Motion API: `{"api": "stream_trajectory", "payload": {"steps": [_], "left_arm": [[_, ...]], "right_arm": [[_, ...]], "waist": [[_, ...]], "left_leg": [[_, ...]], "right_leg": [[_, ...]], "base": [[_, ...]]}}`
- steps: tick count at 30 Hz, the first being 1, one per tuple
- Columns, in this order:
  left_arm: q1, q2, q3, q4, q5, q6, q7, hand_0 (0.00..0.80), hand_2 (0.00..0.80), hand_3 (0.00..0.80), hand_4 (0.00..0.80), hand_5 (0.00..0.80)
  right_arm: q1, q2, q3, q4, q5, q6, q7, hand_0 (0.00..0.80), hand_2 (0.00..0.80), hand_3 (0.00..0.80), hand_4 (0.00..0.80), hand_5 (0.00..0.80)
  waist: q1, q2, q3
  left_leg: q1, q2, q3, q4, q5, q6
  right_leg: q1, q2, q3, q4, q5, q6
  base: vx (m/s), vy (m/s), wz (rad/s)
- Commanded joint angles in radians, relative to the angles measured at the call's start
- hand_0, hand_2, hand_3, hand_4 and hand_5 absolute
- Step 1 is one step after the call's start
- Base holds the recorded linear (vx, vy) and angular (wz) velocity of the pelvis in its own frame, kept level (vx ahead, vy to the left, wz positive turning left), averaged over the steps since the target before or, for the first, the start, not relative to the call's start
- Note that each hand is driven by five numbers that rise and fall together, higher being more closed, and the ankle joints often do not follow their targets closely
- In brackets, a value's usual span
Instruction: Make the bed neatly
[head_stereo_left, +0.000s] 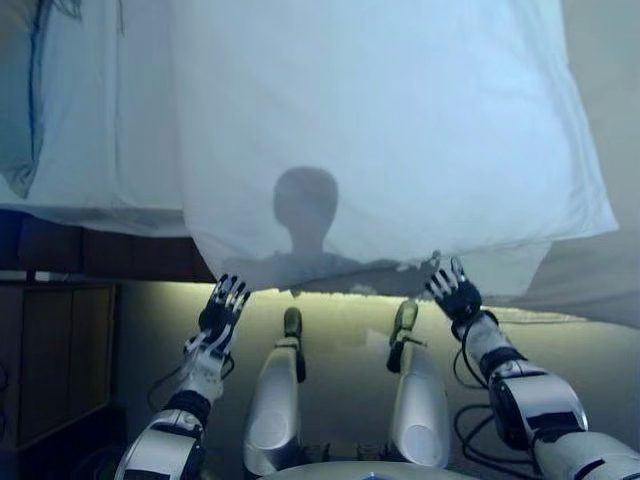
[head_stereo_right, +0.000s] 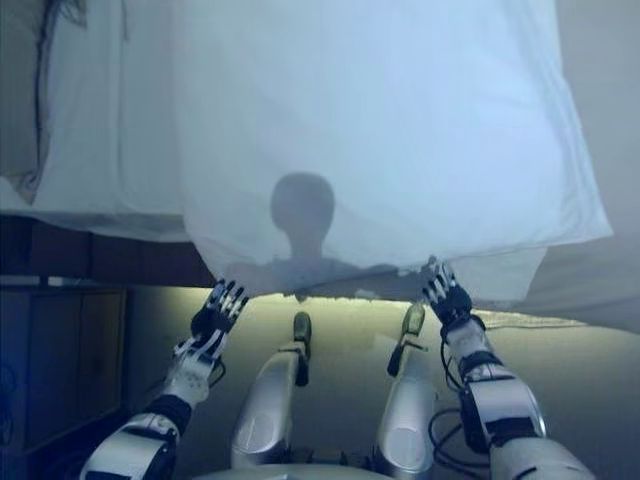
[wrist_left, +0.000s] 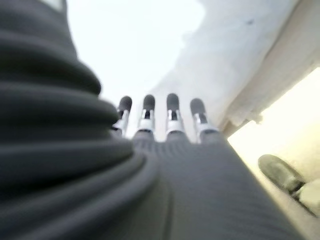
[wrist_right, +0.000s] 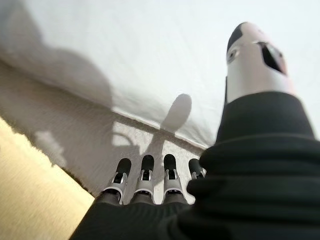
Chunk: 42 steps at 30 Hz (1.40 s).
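A white duvet (head_stereo_left: 380, 130) lies spread over the bed, its near edge hanging over the bed's side. My left hand (head_stereo_left: 222, 310) is open with straight fingers (wrist_left: 170, 107), just below the duvet's near left corner and apart from it. My right hand (head_stereo_left: 455, 290) is open with straight fingers (wrist_right: 145, 167) at the duvet's near edge, on the right; I cannot tell whether it touches the cloth. Neither hand holds anything.
A white sheet (head_stereo_left: 100, 120) covers the mattress left of the duvet. A crumpled pillow or cover (head_stereo_left: 25, 100) lies at the far left. A dark wooden cabinet (head_stereo_left: 55, 350) stands at the lower left. The bed base (head_stereo_left: 110, 250) is dark.
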Motion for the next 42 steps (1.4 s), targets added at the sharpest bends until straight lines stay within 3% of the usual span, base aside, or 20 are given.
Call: {"api": "stream_trajectory", "payload": {"steps": [1, 6, 12, 13, 26, 29, 36, 37, 42], "left_arm": [[0.039, 0.032, -0.013, -0.063, -0.076, -0.040, 0.035, 0.000, 0.000, 0.000, 0.000, 0.000], [0.075, 0.046, -0.015, -0.129, -0.100, -0.045, 0.052, 0.000, 0.000, 0.000, 0.000, 0.000], [0.105, 0.070, -0.009, -0.185, -0.128, -0.048, 0.050, 0.000, 0.000, 0.000, 0.000, 0.000], [0.112, 0.074, -0.008, -0.186, -0.131, -0.048, 0.049, 0.000, 0.000, 0.000, 0.000, 0.000], [0.232, 0.100, 0.047, -0.183, -0.131, -0.015, -0.019, 0.000, 0.000, 0.000, 0.000, 0.000], [0.243, 0.096, 0.049, -0.176, -0.117, 0.000, -0.023, 0.000, 0.000, 0.000, 0.000, 0.000], [0.261, 0.092, 0.029, -0.155, -0.093, 0.008, -0.051, 0.000, 0.000, 0.000, 0.000, 0.000], [0.261, 0.092, 0.024, -0.154, -0.078, 0.008, -0.056, 0.000, 0.000, 0.000, 0.000, 0.000], [0.257, 0.097, 0.000, -0.157, -0.049, 0.004, -0.063, 0.000, 0.000, 0.000, 0.000, 0.000]], "right_arm": [[0.005, -0.093, -0.002, -0.047, 0.074, -0.029, 0.038, 0.000, 0.000, 0.000, 0.000, 0.000], [-0.071, -0.186, -0.008, -0.054, 0.046, -0.044, 0.076, 0.000, 0.000, 0.000, 0.000, 0.000], [-0.186, -0.304, 0.010, -0.058, 0.021, -0.037, 0.083, 0.000, 0.000, 0.000, 0.000, 0.000], [-0.200, -0.316, 0.015, -0.058, 0.020, -0.036, 0.084, 0.000, 0.000, 0.000, 0.000, 0.000], [-0.321, -0.402, 0.038, -0.113, -0.018, -0.041, 0.122, 0.000, 0.000, 0.000, 0.000, 0.000], [-0.298, -0.392, 0.035, -0.115, -0.059, -0.044, 0.123, 0.800, 0.800, 0.800, 0.800, 0.800], [-0.200, -0.364, 0.013, -0.082, -0.117, -0.004, 0.139, 0.800, 0.800, 0.800, 0.800, 0.800], [-0.180, -0.357, 0.008, -0.078, -0.122, 0.007, 0.137, 0.800, 0.800, 0.800, 0.800, 0.800], [-0.128, -0.329, 0.006, -0.078, -0.112, 0.032, 0.145, 0.800, 0.800, 0.800, 0.800, 0.800]], "waist": [[0.025, 0.001, 0.014], [0.049, 0.017, 0.036], [0.079, 0.032, 0.041], [0.084, 0.033, 0.040], [0.113, 0.029, 0.040], [0.112, 0.022, 0.033], [0.114, 0.003, 0.002], [0.113, -0.005, -0.008], [0.108, -0.027, -0.041]], "left_leg": [[-0.112, 0.013, -0.037, 0.114, -0.026, 0.036], [-0.220, 0.021, -0.049, 0.212, -0.053, 0.040], [-0.310, 0.020, -0.065, 0.252, -0.047, 0.045], [-0.308, 0.022, -0.069, 0.266, -0.074, 0.042], [-0.336, 0.034, -0.079, 0.322, -0.076, 0.047], [-0.297, 0.036, -0.075, 0.299, -0.070, 0.045], [-0.164, 0.045, -0.061, 0.190, -0.038, 0.033], [-0.142, 0.046, -0.051, 0.154, -0.002, 0.034], [-0.031, 0.058, -0.026, 0.061, 0.023, 0.021]], "right_leg": [[-0.055, -0.050, 0.042, 0.123, -0.060, 0.053], [-0.151, -0.063, 0.049, 0.232, -0.096, 0.041], [-0.233, -0.062, 0.048, 0.306, -0.123, 0.030], [-0.233, -0.060, 0.051, 0.327, -0.154, 0.038], [-0.255, -0.057, 0.039, 0.403, -0.186, 0.010], [-0.214, -0.055, 0.029, 0.378, -0.180, 0.011], [-0.074, -0.054, 0.001, 0.249, -0.145, 0.025], [-0.046, -0.054, -0.013, 0.198, -0.107, 0.022], [0.076, -0.039, -0.036, 0.062, -0.065, 0.039]], "base": [[-0.083, -0.023, 0.01], [-0.032, -0.048, 0.03], [0.019, -0.078, 0.03], [0.098, -0.085, 0.01], [0.026, -0.013, 0.01], [0.060, 0.046, 0.00], [0.060, 0.046, -0.02], [-0.007, 0.048, 0.00], [0.037, 0.032, -0.04]]}}
